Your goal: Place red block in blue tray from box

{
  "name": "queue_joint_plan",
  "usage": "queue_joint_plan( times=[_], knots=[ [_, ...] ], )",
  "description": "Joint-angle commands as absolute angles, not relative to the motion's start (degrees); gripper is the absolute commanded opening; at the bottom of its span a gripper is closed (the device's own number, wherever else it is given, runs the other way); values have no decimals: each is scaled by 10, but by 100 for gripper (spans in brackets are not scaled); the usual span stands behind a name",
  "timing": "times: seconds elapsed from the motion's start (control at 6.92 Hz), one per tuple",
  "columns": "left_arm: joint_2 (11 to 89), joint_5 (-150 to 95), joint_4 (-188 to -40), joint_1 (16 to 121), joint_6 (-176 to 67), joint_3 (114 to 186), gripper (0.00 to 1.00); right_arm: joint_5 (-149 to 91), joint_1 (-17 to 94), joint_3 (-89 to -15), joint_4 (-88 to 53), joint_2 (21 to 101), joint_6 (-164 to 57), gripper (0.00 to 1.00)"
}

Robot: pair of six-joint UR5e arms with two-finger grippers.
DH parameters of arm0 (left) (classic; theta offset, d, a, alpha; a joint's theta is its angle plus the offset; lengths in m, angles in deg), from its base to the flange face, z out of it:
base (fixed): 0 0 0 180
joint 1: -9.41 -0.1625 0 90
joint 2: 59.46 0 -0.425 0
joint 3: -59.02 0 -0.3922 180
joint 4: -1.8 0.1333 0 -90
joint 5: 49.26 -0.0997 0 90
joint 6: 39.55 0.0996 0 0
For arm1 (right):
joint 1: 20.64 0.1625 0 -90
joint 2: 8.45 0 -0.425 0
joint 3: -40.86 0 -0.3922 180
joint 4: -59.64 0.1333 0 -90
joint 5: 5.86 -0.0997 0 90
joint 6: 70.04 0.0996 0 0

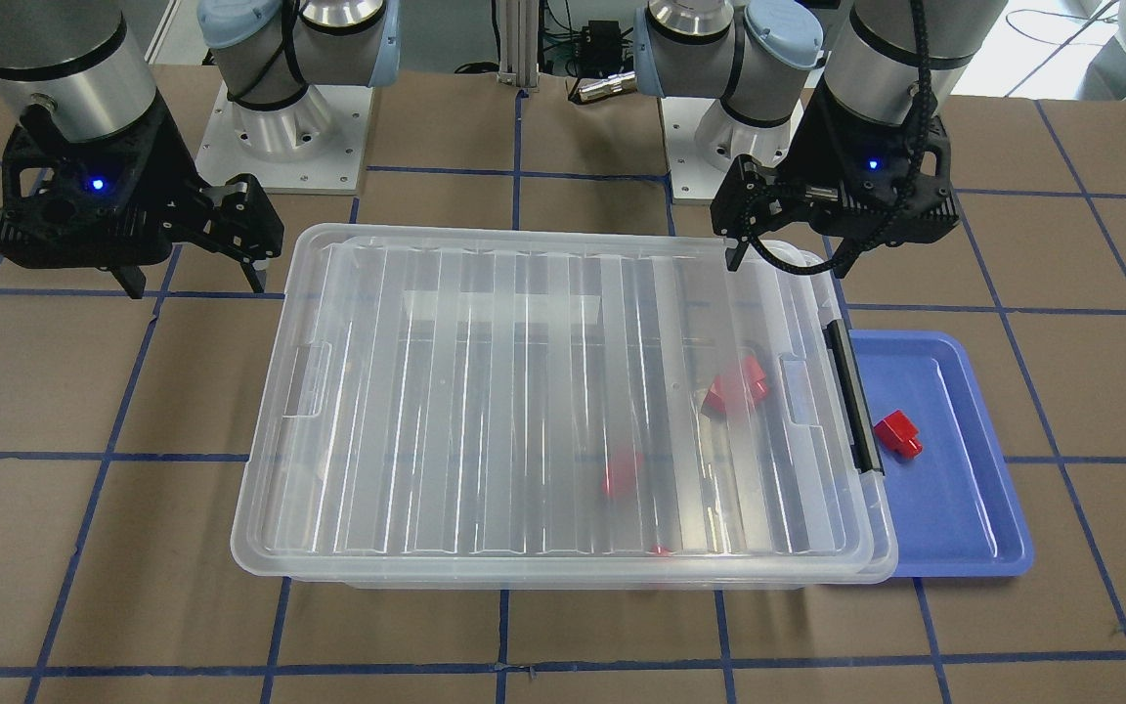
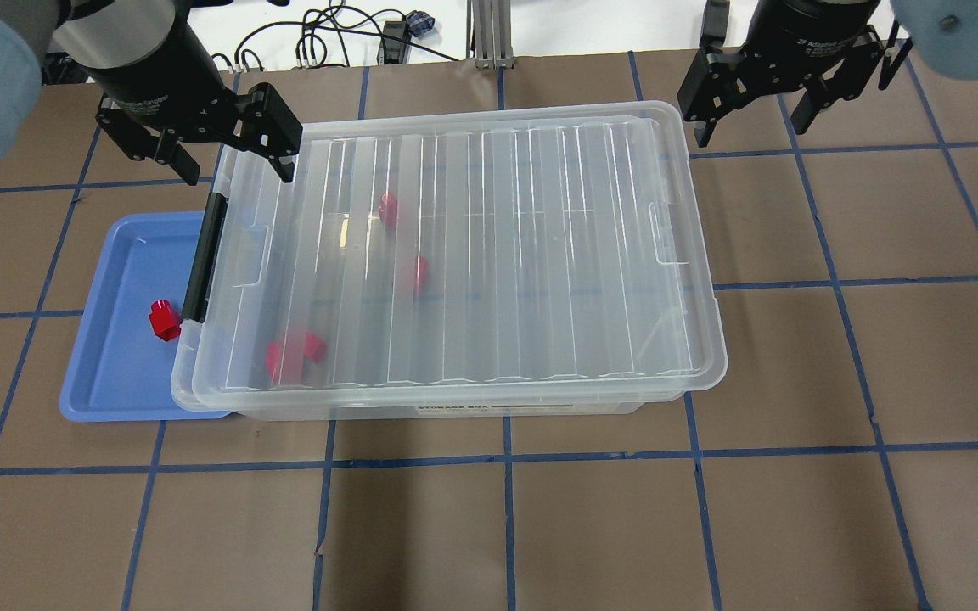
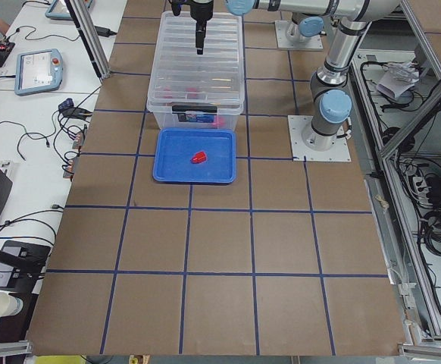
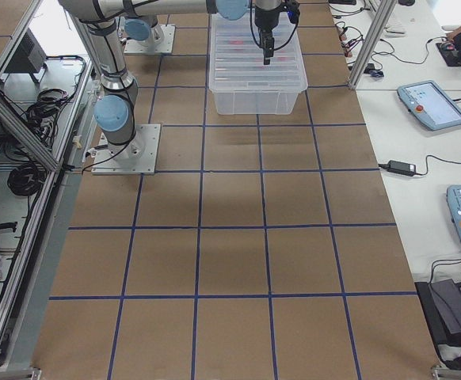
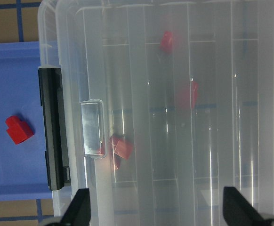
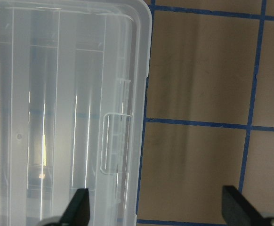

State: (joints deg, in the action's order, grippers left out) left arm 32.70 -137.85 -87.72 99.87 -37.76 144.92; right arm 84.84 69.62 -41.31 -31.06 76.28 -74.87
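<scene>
in the overhead view's lower left, one red block [image 2: 164, 320] already lies loose in the blue tray [image 2: 107, 382], just beside the box's black latch bar [image 2: 205, 255]. its long axis runs diagonally, with the narrow stub seemingly toward the upper left, though it's small to read. you can judge the placing done. centre frame, the box [image 2: 714, 363] sits with its lid [image 2: 489, 246] on, and other red blocks [image 2: 294, 350] show through it. at the top, the left gripper [image 2: 237, 170] and right gripper [image 2: 750, 129] hover by the box's far corners, jaws apart and empty. only pulling clear seems left.
</scene>
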Motion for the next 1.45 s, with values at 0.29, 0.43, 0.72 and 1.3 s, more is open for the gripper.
queue_joint_plan(
  times=[0.29,0.43,0.72,1.3],
  knots=[
    [330,-1379,-873,999,-379,1451,100,848,696,-413,-311,763,-749,100],
    [328,-1379,-873,999,-379,1451,100,848,696,-413,-311,763,-749,100],
    [327,-1378,-873,999,-379,1452,100,848,696,-413,-311,763,-749,100],
    [327,-1379,-874,999,-379,1453,100,848,696,-413,-311,763,-749,100]
  ],
)
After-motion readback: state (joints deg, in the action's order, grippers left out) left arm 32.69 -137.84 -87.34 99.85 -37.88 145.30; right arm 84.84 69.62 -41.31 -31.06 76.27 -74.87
